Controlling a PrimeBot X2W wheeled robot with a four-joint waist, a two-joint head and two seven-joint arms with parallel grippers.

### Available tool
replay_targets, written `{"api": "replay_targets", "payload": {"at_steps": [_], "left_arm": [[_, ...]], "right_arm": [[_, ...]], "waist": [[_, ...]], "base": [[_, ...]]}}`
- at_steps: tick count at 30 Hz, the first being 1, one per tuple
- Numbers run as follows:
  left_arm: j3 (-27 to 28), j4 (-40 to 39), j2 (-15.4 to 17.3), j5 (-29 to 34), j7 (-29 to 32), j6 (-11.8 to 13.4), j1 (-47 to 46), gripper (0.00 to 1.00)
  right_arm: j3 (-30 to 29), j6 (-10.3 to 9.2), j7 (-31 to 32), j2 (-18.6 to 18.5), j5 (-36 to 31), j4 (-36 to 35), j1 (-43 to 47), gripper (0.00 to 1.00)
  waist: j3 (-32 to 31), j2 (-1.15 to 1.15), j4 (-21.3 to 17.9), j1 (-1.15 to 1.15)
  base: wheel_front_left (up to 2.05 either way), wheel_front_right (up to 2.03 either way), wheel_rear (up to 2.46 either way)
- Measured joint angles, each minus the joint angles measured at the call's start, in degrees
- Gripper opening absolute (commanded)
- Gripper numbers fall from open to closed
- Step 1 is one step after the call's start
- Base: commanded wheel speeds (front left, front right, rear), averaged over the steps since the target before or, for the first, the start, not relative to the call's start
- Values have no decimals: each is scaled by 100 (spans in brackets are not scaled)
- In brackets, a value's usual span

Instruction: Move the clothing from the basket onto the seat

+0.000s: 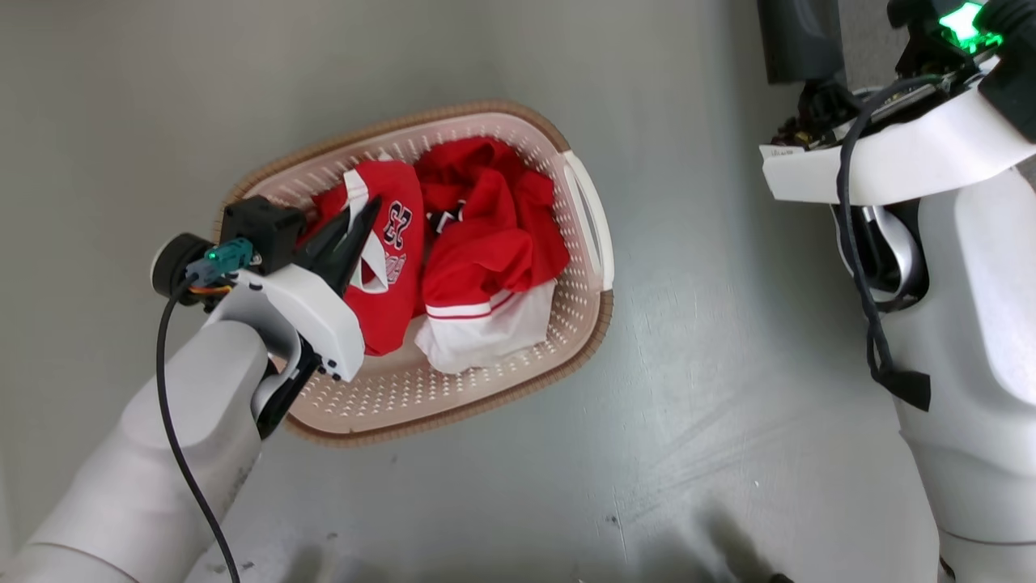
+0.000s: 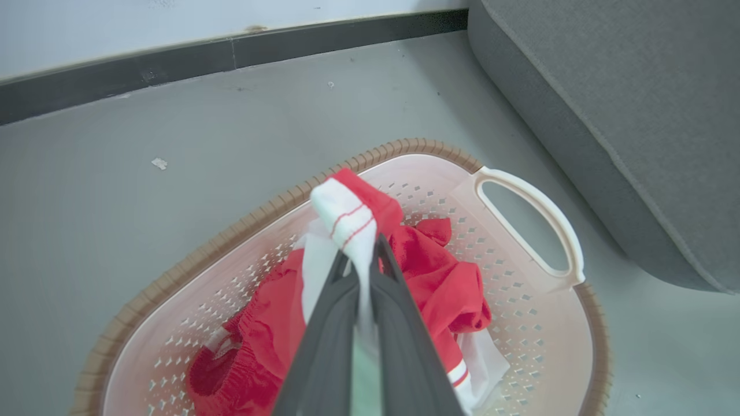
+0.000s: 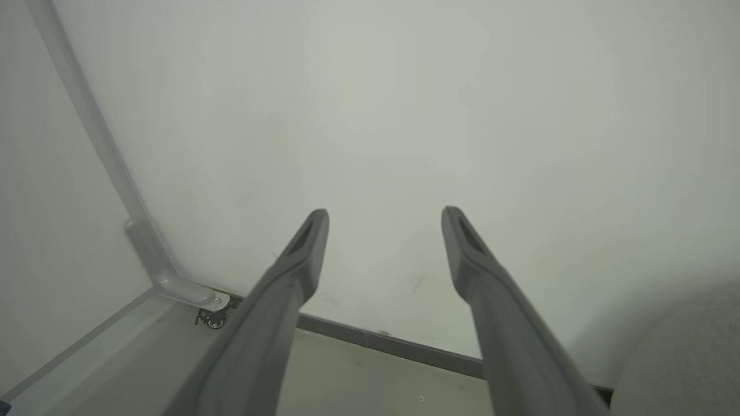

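- The left gripper (image 2: 361, 257) is shut tight on a white edge with red stripes, part of the clothing (image 1: 486, 243).
- The right gripper (image 3: 384, 222) is wide open and holds nothing.
- All the clothing lies in the basket (image 1: 405, 397), on the floor (image 1: 728, 405) close beside the seat (image 2: 624, 104).
- The bit of seat I can see is bare, so I think the job is just starting.
- I count one basket, one seat and what looks like two red pieces; the heap may hide more.
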Motion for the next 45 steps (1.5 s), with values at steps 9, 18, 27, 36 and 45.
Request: {"api": "replay_targets", "payload": {"at_steps": [9, 18, 27, 36, 45], "left_arm": [[414, -366, -22, -189, 0, 0, 324, 0], [755, -732, -22, -189, 0, 0, 817, 0], [1087, -1213, -82, -104, 0, 0, 1233, 0], [1437, -1510, -148, -18, 0, 0, 1748, 0], [1948, -1752, -179, -16, 0, 1, 2167, 0]], "right_arm": [[-115, 0, 0, 1, -55, 236, 370, 100], [-200, 0, 1, 1, -110, 415, 701, 100], [-224, 0, 1, 2, -109, 553, 955, 100], [-277, 0, 1, 4, -108, 678, 1341, 100], [-307, 0, 1, 8, -102, 753, 1708, 100]], "waist": [[-502, 0, 152, 0], [-1044, 0, 270, 0], [-1585, 0, 377, 0], [-2117, 0, 459, 0], [-2626, 0, 512, 0]], "base": [[0, 0, 0], [0, 0, 0], [0, 0, 0], [0, 0, 0], [0, 0, 0]]}}
